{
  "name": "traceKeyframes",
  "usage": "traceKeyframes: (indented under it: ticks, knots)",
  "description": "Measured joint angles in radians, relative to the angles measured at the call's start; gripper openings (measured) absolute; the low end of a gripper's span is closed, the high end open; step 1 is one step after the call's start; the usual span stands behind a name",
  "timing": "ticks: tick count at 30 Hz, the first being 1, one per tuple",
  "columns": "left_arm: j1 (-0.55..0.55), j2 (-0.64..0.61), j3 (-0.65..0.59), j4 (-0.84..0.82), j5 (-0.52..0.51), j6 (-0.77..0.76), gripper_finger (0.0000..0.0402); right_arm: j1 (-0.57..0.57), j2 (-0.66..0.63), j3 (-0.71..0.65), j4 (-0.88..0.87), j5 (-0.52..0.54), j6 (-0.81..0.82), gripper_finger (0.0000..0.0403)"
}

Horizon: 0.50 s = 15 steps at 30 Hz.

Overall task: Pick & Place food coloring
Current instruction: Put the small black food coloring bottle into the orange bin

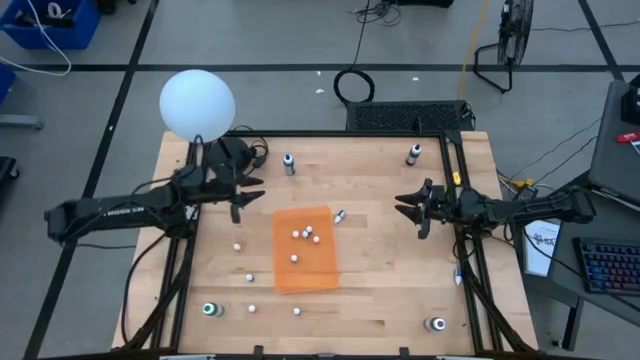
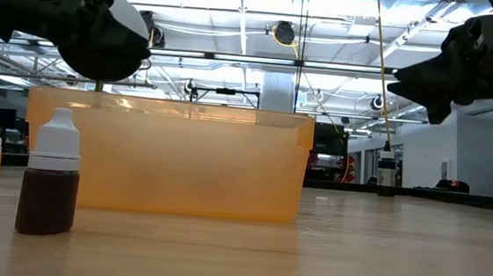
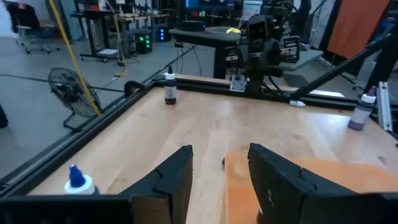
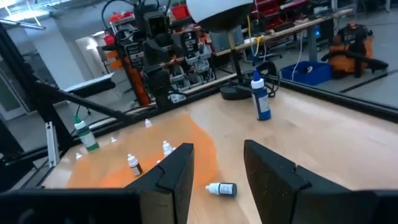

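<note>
both arms wait, nothing picked yet
your left gripper (image 1: 243,195) and right gripper (image 1: 409,207) hover parted, empty; bottles (image 1: 303,234) sit in the orange tray (image 1: 322,275), one fallen bottle (image 4: 222,188) beside it—reach there next.

The tray (image 1: 305,275) lies between the left gripper (image 1: 243,197) and right gripper (image 1: 410,208); several bottles (image 1: 305,235) sit in it, one bottle (image 1: 340,215) beside it nearer the right gripper.

Bright even overhead light, ceiling glare, soft shadows, blurred wrist views
</note>
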Motion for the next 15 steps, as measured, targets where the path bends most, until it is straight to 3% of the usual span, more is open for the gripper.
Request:
traceKeyframes:
  ticks: [5,7,11,15]
  knots:
    - [0.0,-0.095,-0.034,-0.065,-0.086,0.001,0.0159,-0.001,0.014,0.019,0.073,0.083,-0.058,0.013]
    - [0.0,-0.125,-0.041,-0.073,-0.109,-0.001,0.0159,-0.001,0.061,0.071,0.01,0.084,-0.139,0.013]
    - [0.0,-0.147,-0.041,-0.081,-0.104,0.001,0.0159,-0.011,0.244,0.309,-0.13,0.108,-0.287,0.013]
    - [0.0,-0.151,-0.041,-0.079,-0.088,0.005,0.0159,-0.071,0.53,0.511,-0.357,0.103,-0.478,0.013]
